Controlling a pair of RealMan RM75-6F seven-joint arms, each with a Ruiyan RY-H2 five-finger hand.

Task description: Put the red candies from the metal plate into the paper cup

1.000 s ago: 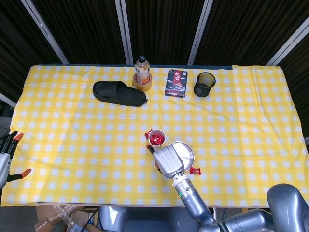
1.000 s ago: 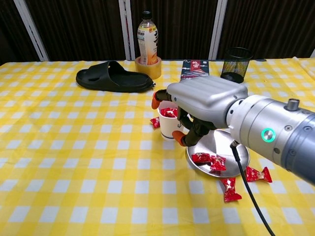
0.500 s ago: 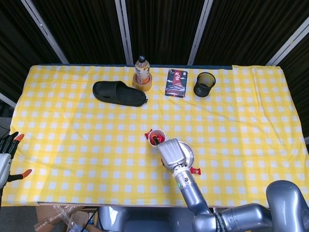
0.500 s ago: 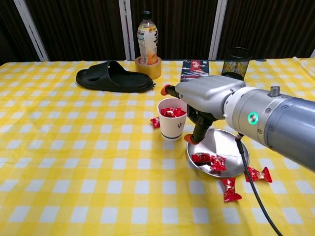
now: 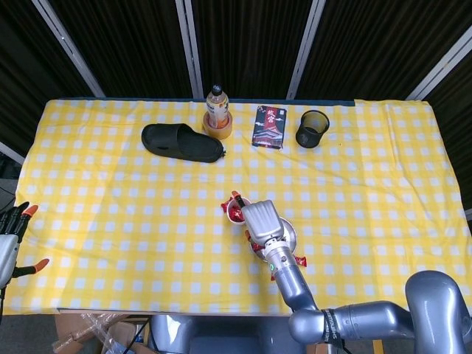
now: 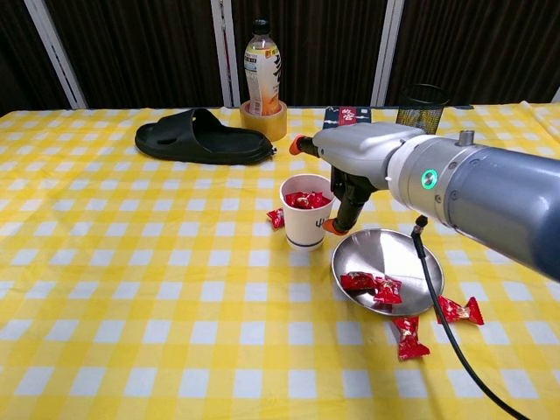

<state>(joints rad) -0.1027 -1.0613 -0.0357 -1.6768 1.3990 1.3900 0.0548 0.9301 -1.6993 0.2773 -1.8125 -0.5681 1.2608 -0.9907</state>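
A white paper cup [image 6: 306,219] [image 5: 237,209] stands mid-table with red candies [image 6: 306,199] inside. Just right of it lies the metal plate [image 6: 398,255] [image 5: 290,236], and two red candies [image 6: 372,284] sit on its front part. My right hand [image 6: 359,162] [image 5: 262,221] hovers above the gap between cup and plate, its fingers hanging down apart and holding nothing. More red candies lie loose on the cloth: one [image 6: 459,310] right of the plate, one [image 6: 407,337] in front of it, one [image 6: 276,218] left of the cup. My left hand [image 5: 11,232] rests off the table's left edge, fingers spread.
Along the far edge of the yellow checked cloth are a black slipper [image 5: 182,142], a bottle [image 5: 217,103] standing in a tape roll, a dark box [image 5: 269,127] and a black mesh cup [image 5: 312,128].
My right hand has drawn away from over the cup, going right and up toward the plate's far side, so the cup's mouth now shows. The left hand has stayed put.
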